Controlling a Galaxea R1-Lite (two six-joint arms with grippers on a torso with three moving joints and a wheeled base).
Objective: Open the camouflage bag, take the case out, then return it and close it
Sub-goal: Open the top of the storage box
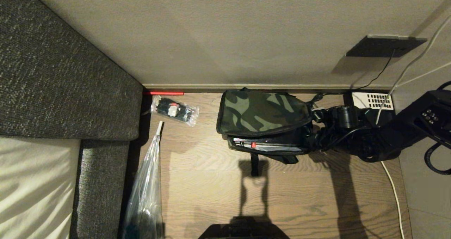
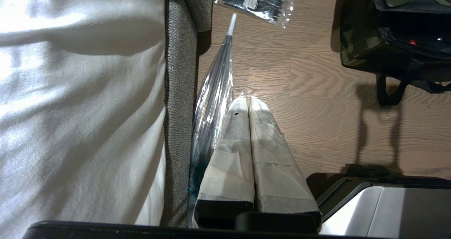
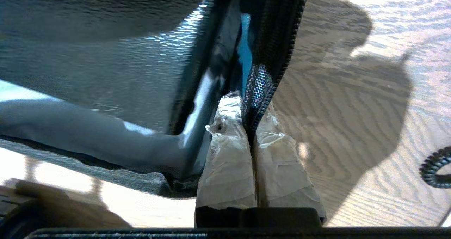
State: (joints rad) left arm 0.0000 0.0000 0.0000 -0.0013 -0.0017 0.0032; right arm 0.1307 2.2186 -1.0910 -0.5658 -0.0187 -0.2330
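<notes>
My right pincer (image 3: 251, 126) is clenched on the zipper (image 3: 262, 87) of the camouflage bag (image 1: 262, 114), at the bag's right end. The bag sits on the floor (image 1: 211, 182) against the far wall, lid partly raised. My left pincer (image 2: 248, 106) hangs pressed together beside the sofa (image 2: 178, 91).

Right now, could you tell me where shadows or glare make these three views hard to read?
Head view: warm light casts long dark shadows on the wooden floor below the camouflage bag; right gripper lost in black. Left wrist view: white sheet glares. Right wrist view: bag fabric close and sheeny, its zipper edge pinched between the right gripper's fingers.
</notes>
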